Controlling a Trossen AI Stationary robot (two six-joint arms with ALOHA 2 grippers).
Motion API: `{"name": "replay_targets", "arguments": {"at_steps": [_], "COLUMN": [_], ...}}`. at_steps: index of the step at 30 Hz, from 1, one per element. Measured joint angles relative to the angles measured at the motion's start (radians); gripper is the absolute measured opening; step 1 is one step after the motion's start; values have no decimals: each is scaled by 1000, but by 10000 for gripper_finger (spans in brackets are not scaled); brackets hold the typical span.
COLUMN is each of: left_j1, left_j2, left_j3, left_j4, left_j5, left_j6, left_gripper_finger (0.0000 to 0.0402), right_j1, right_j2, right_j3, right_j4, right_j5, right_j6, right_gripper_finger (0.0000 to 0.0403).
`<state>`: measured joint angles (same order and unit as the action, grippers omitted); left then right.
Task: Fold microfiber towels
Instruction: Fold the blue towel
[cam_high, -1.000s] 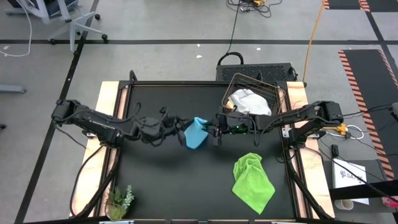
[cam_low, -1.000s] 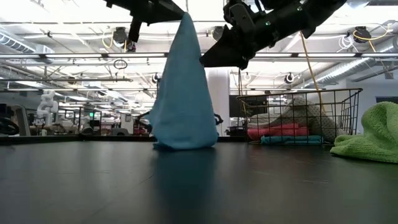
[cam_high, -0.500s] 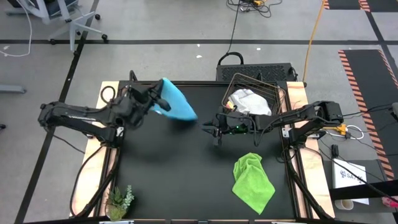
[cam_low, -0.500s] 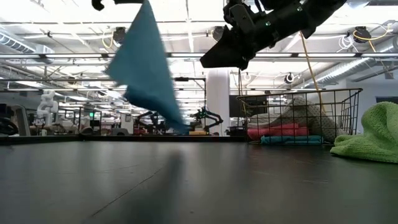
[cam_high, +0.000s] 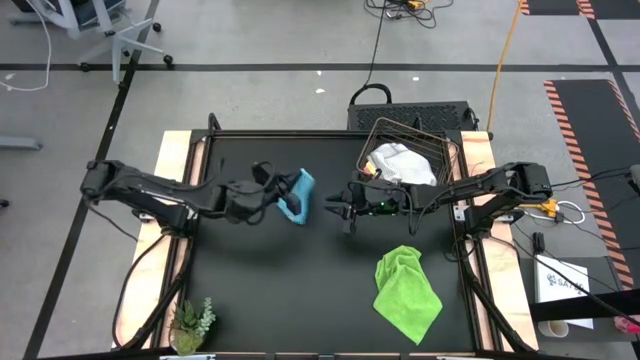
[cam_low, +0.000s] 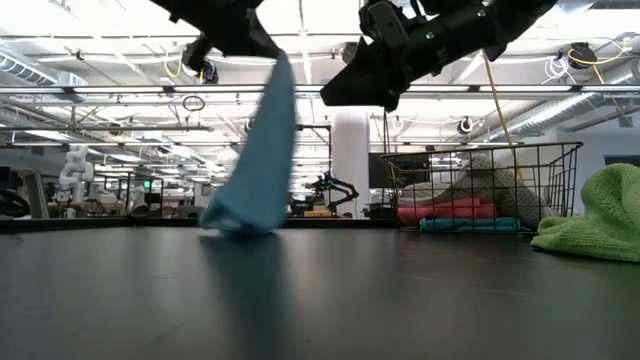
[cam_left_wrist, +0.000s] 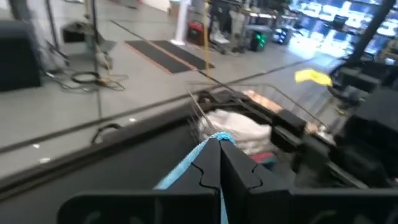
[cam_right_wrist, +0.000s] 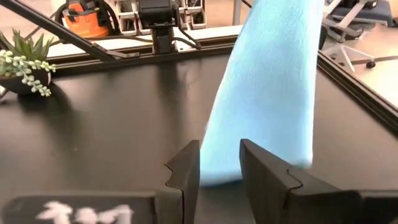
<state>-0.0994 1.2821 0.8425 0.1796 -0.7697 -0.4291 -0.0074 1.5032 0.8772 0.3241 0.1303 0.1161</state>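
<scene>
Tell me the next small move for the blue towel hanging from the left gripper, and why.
Probably keep the left gripper raised and bring it to the right one, so the right gripper can grasp the light blue towel. It hangs from a shut grip with only its bottom edge brushing the surface, and the open right gripper waits beside it, holding nothing.

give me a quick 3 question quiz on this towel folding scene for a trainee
1. True or false: the left gripper is shut on the light blue towel.
2. Where does the lime green towel lie? A) in the wire basket B) on the black table, near the right arm's side C) held by the right gripper
3. Fill in: in the low view the blue towel's bottom edge reaches the ____.

Key
1. True: it hangs from the closed fingers.
2. B
3. table; the right gripper waits open beside it, holding nothing.
</scene>
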Motion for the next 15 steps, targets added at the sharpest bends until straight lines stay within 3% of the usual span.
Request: {"name": "replay_targets", "arguments": {"at_steps": [4, 8, 15], "left_j1": [0, -3, 28], "left_j2": [19, -15, -42], "left_j3": [-1, 0, 1], "left_j4": [122, 291, 310], "left_j5": [42, 77, -24], "left_j6": [27, 154, 286], "left_gripper_finger": [0, 0, 0], "right_j1": [0, 0, 0], "right_j2": [0, 0, 0], "right_j3": [0, 0, 0], "right_j4": [-7, -8, -10], "right_j5": [0, 0, 0], "right_j6": [22, 21, 24], "right_gripper_finger": [105, 105, 105]}}
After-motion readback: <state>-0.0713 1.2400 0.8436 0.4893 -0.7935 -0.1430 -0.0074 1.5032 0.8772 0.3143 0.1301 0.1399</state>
